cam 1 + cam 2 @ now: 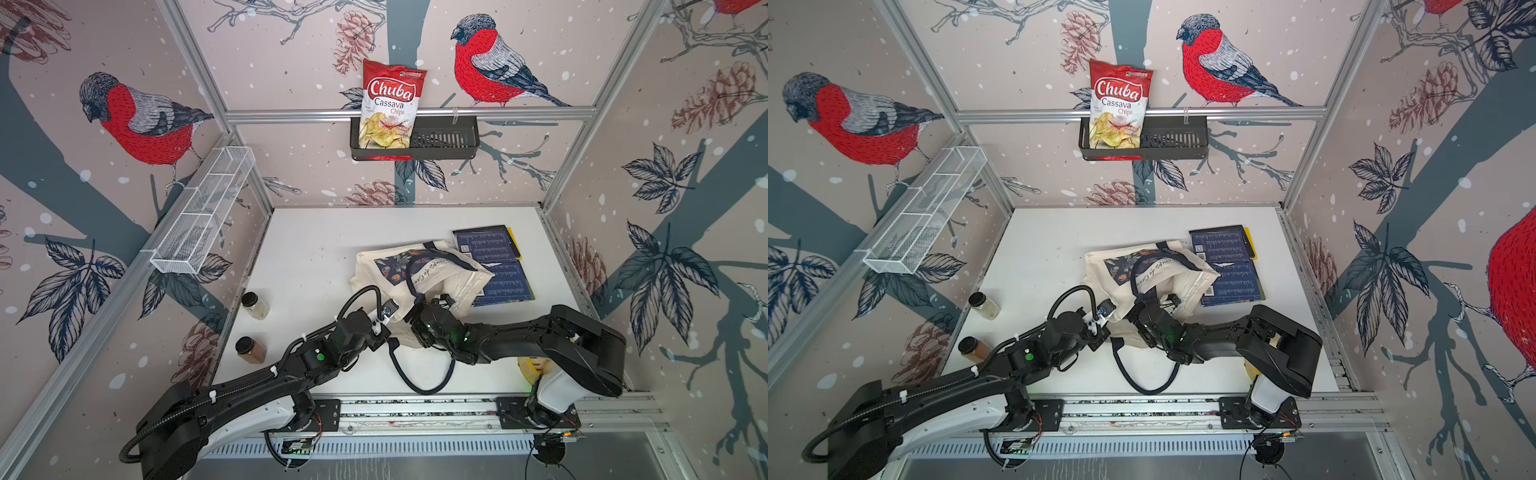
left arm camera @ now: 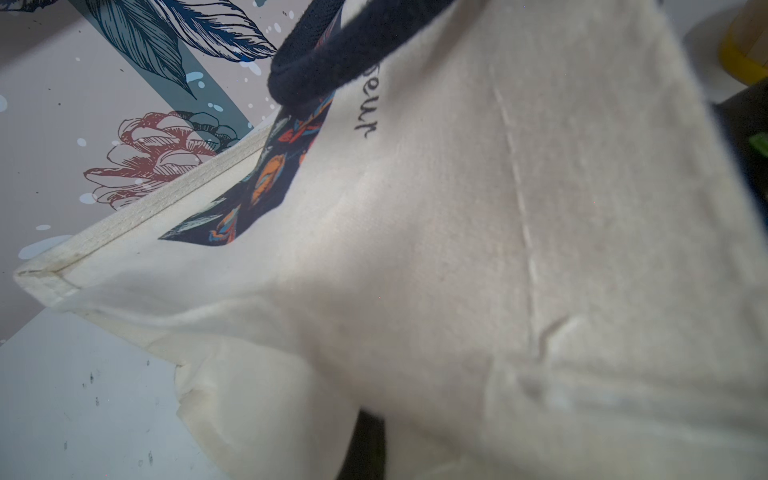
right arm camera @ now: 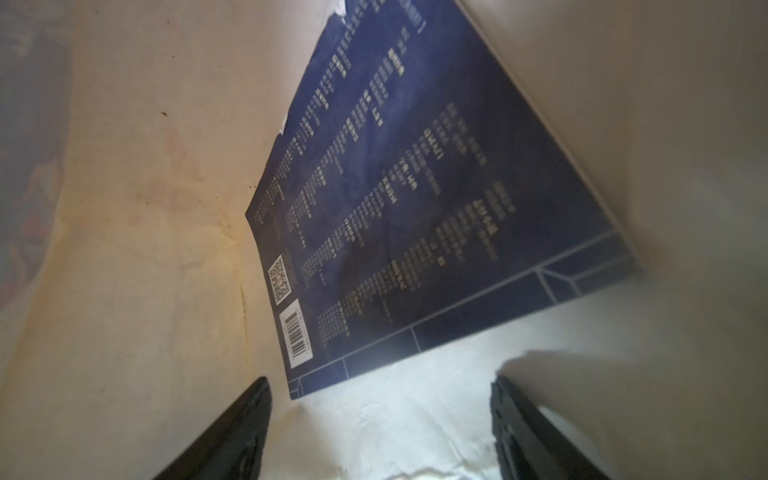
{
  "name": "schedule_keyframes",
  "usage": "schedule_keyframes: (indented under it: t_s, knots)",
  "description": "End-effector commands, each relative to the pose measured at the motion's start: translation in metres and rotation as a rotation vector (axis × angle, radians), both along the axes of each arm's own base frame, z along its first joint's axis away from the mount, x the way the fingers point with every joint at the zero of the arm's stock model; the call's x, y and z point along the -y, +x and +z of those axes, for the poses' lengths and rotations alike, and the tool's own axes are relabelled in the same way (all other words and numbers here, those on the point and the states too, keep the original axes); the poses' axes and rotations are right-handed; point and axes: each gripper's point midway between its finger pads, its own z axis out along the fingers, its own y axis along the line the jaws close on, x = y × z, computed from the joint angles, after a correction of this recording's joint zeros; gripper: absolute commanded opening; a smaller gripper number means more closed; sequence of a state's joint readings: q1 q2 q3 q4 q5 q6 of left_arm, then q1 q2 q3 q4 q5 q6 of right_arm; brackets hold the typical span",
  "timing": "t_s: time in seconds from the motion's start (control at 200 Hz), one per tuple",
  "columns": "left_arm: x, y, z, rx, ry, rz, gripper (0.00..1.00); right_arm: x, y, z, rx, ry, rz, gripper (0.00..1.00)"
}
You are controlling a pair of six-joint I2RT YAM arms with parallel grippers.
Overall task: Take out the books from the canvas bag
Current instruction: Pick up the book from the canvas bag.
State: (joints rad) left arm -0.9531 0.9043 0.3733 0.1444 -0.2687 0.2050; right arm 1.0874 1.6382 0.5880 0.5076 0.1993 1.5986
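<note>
The cream canvas bag [image 1: 419,266] [image 1: 1154,270] lies crumpled mid-table, mouth toward the arms. My left gripper [image 1: 384,330] [image 1: 1100,332] is shut on the bag's near left edge. In the left wrist view the cloth [image 2: 457,249] covers its jaws. My right gripper [image 1: 436,301] [image 3: 380,380] reaches into the bag's mouth. It is open, with nothing between its fingers [image 3: 249,415]. Just ahead of it a navy book [image 3: 415,208] with a barcode label lies inside the bag. Out on the table to the right lie two navy books [image 1: 486,245] [image 1: 505,282] over a yellow one [image 1: 515,243].
One navy handle [image 1: 415,374] loops over the table's front. Two spice jars [image 1: 254,305] [image 1: 250,350] stand at the left edge. A chips bag [image 1: 388,104] sits in a black basket [image 1: 444,137] on the back wall. A white mesh shelf [image 1: 203,212] hangs on the left wall.
</note>
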Motion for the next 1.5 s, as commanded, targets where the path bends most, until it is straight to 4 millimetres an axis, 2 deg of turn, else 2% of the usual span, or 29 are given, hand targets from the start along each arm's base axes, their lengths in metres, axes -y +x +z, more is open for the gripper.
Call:
schedule_keyframes:
  t_s: [0.0, 0.155, 0.345, 0.44, 0.52, 0.675, 0.87, 1.051, 1.251, 1.406, 1.491]
  knots:
    - [0.005, 0.003, 0.014, 0.024, -0.056, 0.007, 0.00, -0.005, 0.012, 0.004, 0.032, 0.037, -0.043, 0.79]
    - [0.005, 0.004, 0.014, 0.023, -0.057, 0.007, 0.00, -0.015, 0.022, 0.001, 0.036, 0.053, -0.052, 0.77]
    - [0.006, 0.003, 0.014, 0.016, -0.061, 0.000, 0.00, -0.013, 0.035, -0.015, -0.001, 0.060, -0.122, 0.77]
    - [0.006, 0.002, 0.015, 0.017, -0.062, -0.003, 0.00, -0.016, 0.042, -0.018, -0.004, 0.105, -0.141, 0.73]
    - [0.007, 0.002, 0.015, 0.016, -0.064, -0.005, 0.00, -0.018, 0.050, -0.015, 0.017, 0.115, -0.147, 0.66]
    - [0.007, 0.001, 0.015, 0.015, -0.066, -0.008, 0.00, -0.013, 0.062, -0.008, 0.077, 0.073, -0.198, 0.61]
    - [0.008, 0.001, 0.015, 0.015, -0.069, -0.011, 0.00, -0.006, 0.081, 0.002, 0.119, 0.100, -0.243, 0.60]
    - [0.008, 0.001, 0.015, 0.013, -0.067, -0.012, 0.00, -0.010, 0.105, 0.018, 0.167, 0.142, -0.209, 0.56]
    - [0.009, 0.001, 0.015, 0.013, -0.069, -0.015, 0.00, -0.014, 0.108, 0.013, 0.175, 0.136, -0.167, 0.57]
    - [0.008, 0.000, 0.014, 0.010, -0.065, -0.015, 0.00, -0.026, 0.104, -0.004, 0.148, 0.136, -0.108, 0.57]
    - [0.008, 0.001, 0.014, 0.010, -0.063, -0.014, 0.00, -0.026, 0.104, -0.011, 0.161, 0.125, -0.106, 0.56]
